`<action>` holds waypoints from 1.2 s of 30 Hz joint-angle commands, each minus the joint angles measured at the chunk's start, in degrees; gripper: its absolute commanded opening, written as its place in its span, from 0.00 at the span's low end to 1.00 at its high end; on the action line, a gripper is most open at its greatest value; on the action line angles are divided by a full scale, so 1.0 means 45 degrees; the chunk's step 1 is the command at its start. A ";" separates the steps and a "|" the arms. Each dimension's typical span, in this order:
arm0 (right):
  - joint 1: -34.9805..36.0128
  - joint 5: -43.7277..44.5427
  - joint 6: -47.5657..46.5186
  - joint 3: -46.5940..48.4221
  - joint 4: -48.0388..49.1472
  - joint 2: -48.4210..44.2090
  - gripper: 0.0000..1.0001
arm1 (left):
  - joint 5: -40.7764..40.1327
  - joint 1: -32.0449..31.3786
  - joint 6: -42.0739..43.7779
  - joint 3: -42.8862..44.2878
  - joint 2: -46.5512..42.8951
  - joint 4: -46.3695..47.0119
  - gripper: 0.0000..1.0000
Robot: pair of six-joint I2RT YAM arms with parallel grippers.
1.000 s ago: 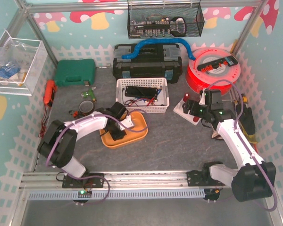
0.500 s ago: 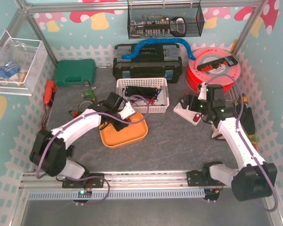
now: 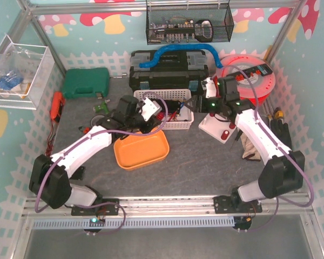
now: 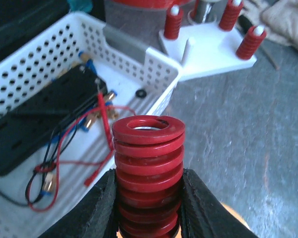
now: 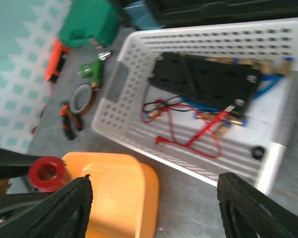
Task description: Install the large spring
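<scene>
My left gripper (image 4: pixel 149 198) is shut on the large red spring (image 4: pixel 149 153) and holds it upright over the near edge of the white basket (image 4: pixel 159 74). In the top view this gripper (image 3: pixel 143 123) sits just behind the orange tray (image 3: pixel 141 152). The white base plate (image 4: pixel 213 54) lies beyond the basket, with small red springs (image 4: pixel 251 42) on its pegs and one bare white peg (image 4: pixel 187 49). It also shows in the top view (image 3: pixel 218 128). My right gripper (image 5: pixel 159 208) is open and empty, above the basket's right end (image 3: pixel 205 105). Its camera sees the spring (image 5: pixel 46 173).
The basket (image 3: pixel 163 110) holds a black block with red wires. Behind it stand a black toolbox (image 3: pixel 170 73), a green case (image 3: pixel 86 82) and a red cable reel (image 3: pixel 248 81). A tape roll (image 5: pixel 82 96) and pliers (image 5: pixel 68 124) lie left of the basket.
My left gripper has lifted the large spring out of the orange tray and moved back and right toward the basket. My right arm has swung back and left, past the base plate.
</scene>
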 commanded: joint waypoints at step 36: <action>0.2081 -0.1369 -0.1368 0.1887 -0.1041 0.1580 0.00 | 0.0540 -0.1132 0.0045 0.0638 0.0746 0.2567 0.65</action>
